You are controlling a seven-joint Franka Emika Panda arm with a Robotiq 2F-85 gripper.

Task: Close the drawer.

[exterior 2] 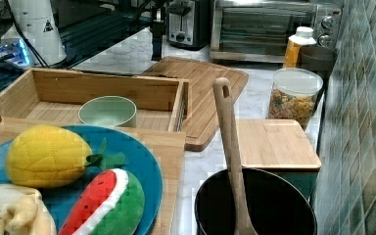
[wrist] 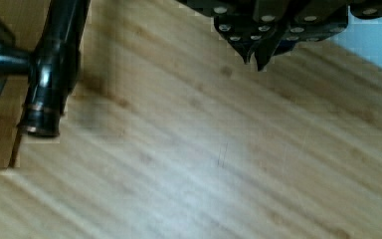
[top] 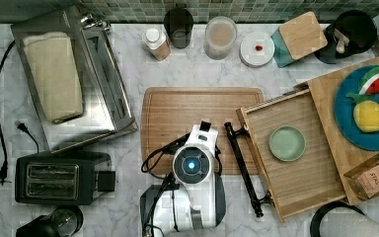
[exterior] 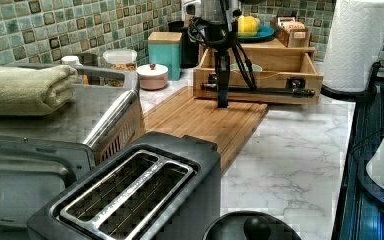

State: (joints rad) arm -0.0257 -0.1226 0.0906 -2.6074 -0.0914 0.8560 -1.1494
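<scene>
The drawer (top: 321, 173) is pulled out of its wooden box, its tray open toward the top view's left. A small green bowl (top: 286, 143) sits inside it. The black bar handle (top: 242, 165) runs across the drawer's front. My gripper (top: 206, 126) hangs over the cutting board (top: 177, 108), a short way off the handle's far end and not touching it. In the left view the gripper (exterior: 222, 102) points straight down in front of the handle (exterior: 260, 91), with its tips well above the board. In the wrist view the fingertips (wrist: 248, 52) are pressed together and hold nothing, and the handle's end (wrist: 54, 59) lies off to the side.
A blue plate (top: 348, 126) of toy fruit rests on the box top. A toaster (top: 54, 177) and a toaster oven (top: 74, 74) stand at the top view's left. Jars and canisters line the back wall. A paper towel roll (exterior: 355, 45) stands beside the drawer.
</scene>
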